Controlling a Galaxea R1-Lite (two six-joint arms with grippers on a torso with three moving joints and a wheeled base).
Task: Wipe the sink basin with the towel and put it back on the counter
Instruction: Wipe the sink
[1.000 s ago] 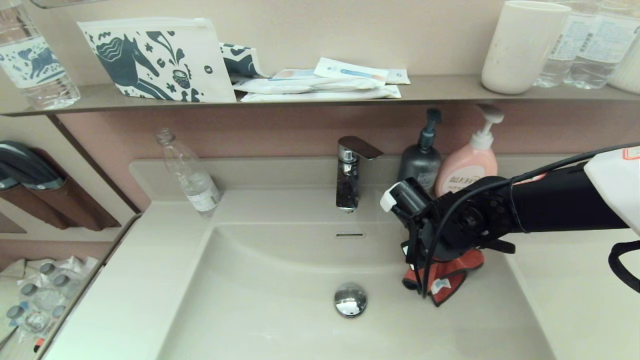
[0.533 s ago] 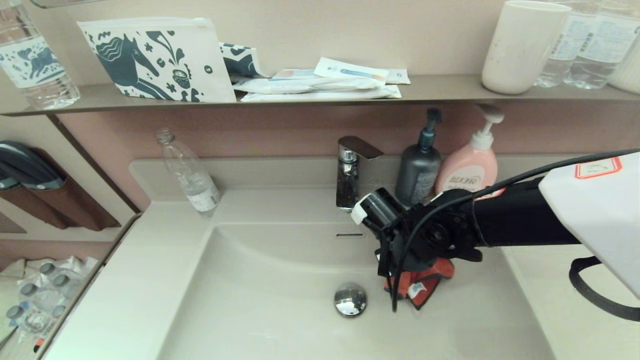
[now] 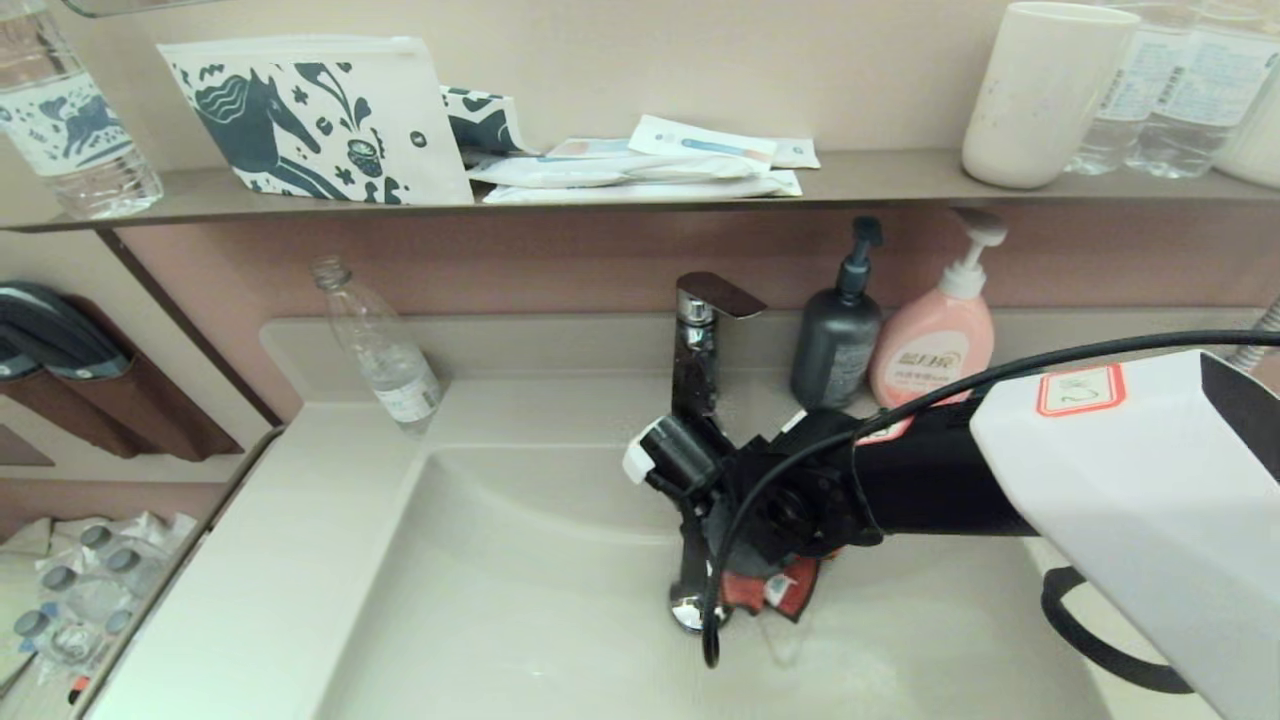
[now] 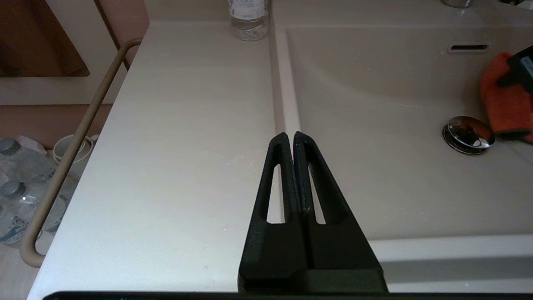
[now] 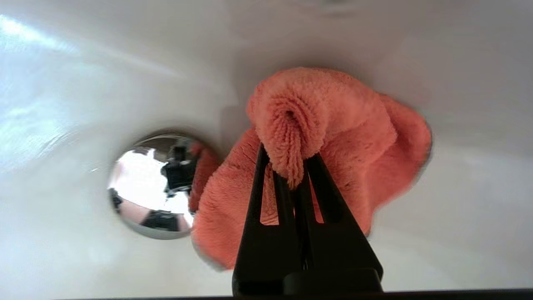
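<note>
The sink basin [image 3: 520, 590] is the largest thing at work, and the wiping step is in hand: the robot works inside it with 1 arm while the counter [image 3: 300, 560] around it waits for the return of the cloth. Taking the chrome drain plug [image 5: 154, 187] as the landmark, the right gripper [image 5: 291, 166] sits just beside the plug, low over the basin floor, with its 2 fingers pinched narrowly on a fold of the towel [image 5: 333, 137]. The rest of the towel bunches under and beyond the fingertips, pressed against the glossy floor, with its near edge touching or slightly overlapping the plug's rim. In the head view the wrist covers most of the cloth [image 3: 770, 592], and only a red corner with a white tag shows next to the plug.

The next move seems to call for firm downward pressure while dragging the towel across the basin floor past the plug, without snagging on its raised rim.

The left gripper [image 4: 290, 139] is parked over the counter, well away from the plug, its fingers closed together on nothing
</note>
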